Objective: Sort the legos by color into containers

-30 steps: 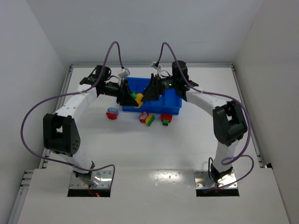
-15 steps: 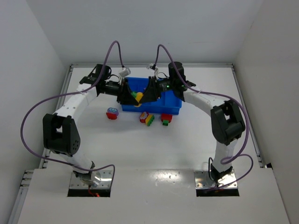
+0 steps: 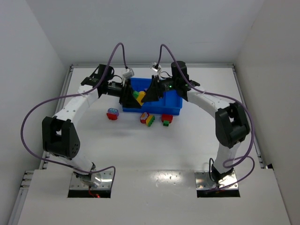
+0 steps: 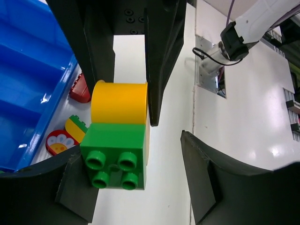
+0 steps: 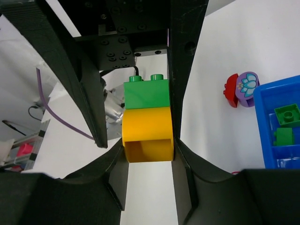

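The right gripper is closed to the width of the yellow-and-green lego, pinching its yellow half while the green half juts out beyond it. Tip to tip with it, the left gripper is spread wide around that green half, which sits against one finger and clear of the other. Beside both lies the blue tray holding two green legos, with a red-and-purple lego on the table just outside its wall.
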Tool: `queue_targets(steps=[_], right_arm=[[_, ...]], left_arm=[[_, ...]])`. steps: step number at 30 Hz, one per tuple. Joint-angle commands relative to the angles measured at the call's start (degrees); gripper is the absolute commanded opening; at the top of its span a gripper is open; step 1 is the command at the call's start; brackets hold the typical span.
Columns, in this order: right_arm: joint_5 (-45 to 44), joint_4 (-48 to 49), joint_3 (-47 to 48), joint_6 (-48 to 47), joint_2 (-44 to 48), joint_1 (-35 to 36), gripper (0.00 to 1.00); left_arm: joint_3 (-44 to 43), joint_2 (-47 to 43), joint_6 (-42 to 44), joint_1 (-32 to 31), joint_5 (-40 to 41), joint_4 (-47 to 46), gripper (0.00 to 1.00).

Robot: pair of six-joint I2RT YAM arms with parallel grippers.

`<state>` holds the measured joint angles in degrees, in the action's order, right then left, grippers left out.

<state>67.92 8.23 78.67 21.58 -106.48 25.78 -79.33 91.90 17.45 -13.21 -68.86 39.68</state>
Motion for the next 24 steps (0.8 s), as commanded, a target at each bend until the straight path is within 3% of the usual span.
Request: queue_targets(steps=[1,12,16,19,24], right_arm=[[0.89,0.03,0.08,-3.91,3.03,-0.99,0.02],[1.43,-3.92,-0.45,-8.40,4.17,-1.00,0.02],[1.43,-5.06,-0.45,-9.54,4.70,-1.00,0.02],[1.43,-5.07,-0.98,-10.16,5.23,-1.00,0.02],[1.43,-5.59,-0.98,-10.68,5.23,-1.52,0.02]], left_arm=[[-0.39,-2.60,0.13,0.56,-0.84,-0.92,0.69],[-5.57,1.00,-1.02,2.49,-3.30,-0.92,0.56],[-6.63,2.15,-1.02,2.49,-3.91,-0.92,0.48],[-7.24,2.67,-1.63,3.02,-3.91,-0.92,0.35],[-6.72,2.67,-1.63,3.02,-4.44,-0.92,0.32]])
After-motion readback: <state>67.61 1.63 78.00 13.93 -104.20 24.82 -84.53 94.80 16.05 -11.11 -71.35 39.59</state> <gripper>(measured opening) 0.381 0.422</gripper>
